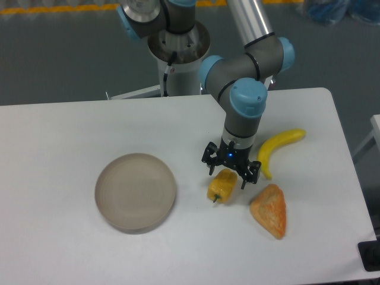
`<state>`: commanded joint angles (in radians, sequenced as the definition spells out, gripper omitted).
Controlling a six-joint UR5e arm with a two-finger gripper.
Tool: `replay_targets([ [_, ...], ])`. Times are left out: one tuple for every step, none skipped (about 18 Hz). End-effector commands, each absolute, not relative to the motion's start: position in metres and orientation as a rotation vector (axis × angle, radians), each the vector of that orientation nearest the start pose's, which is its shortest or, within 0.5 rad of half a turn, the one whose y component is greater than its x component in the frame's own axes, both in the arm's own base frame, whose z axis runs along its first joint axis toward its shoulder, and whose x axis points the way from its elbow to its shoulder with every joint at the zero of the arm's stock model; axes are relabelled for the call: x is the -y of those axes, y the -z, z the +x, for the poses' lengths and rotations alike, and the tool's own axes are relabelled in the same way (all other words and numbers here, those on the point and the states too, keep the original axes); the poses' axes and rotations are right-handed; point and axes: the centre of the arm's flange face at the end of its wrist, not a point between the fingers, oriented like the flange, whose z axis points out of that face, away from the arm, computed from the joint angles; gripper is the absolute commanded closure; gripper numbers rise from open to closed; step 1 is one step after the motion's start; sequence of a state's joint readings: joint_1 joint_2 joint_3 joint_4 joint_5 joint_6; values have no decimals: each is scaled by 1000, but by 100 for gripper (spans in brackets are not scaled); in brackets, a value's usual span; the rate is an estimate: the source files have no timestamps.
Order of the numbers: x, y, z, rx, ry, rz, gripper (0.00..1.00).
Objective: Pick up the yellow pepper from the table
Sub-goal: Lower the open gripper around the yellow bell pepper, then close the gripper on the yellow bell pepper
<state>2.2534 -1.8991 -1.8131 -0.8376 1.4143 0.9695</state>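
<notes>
One yellow pepper (221, 184) is seen lying on the white table (71, 130), between the round grey plate (135, 191) and the orange wedge (269, 210). The gripper (228, 174) is held right above the pepper's top end, with its two fingers spread wide apart and nothing pinched. The pepper's upper end lies between the finger tips, and the rest of it sticks out toward the front edge of the table and a bit toward the plate. Its long side runs that same way, with the green stem at the far low end. A straight drop is probably all that is needed. The banana (279, 146) is left well behind.
</notes>
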Motion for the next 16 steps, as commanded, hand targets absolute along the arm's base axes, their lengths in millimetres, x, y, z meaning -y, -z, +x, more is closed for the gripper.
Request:
replay_targets([
  [-544, -272, -250, -438, -20, -2884, 0],
  [-544, -271, -249, -438, -17, -2887, 0],
  [-545, -269, -248, -440, -15, -2890, 0],
  [-546, -267, -247, -444, -16, -2895, 0],
  [-546, -266, -248, -444, -22, -2899, 0],
  [-546, -267, -248, -444, -24, -2898, 0],
  [-547, -265, -247, -446, -20, -2900, 0],
  [-547, -261, -248, -446, -14, -2906, 0],
  [-548, -258, -248, -444, -15, -2906, 0],
  [-553, -268, -249, -444, -41, -2887, 0],
  [-555, -273, -249, -444, -52, -2880, 0],
  [-555, -269, -247, -448, -45, -2885, 0],
  [-553, -264, -246, -457, -45, -2885, 0],
  [-550, -259, -244, -459, -49, -2905, 0],
  [-549, -259, -245, -459, -56, -2911, 0],
  [-550, -260, -245, -461, -61, -2910, 0],
])
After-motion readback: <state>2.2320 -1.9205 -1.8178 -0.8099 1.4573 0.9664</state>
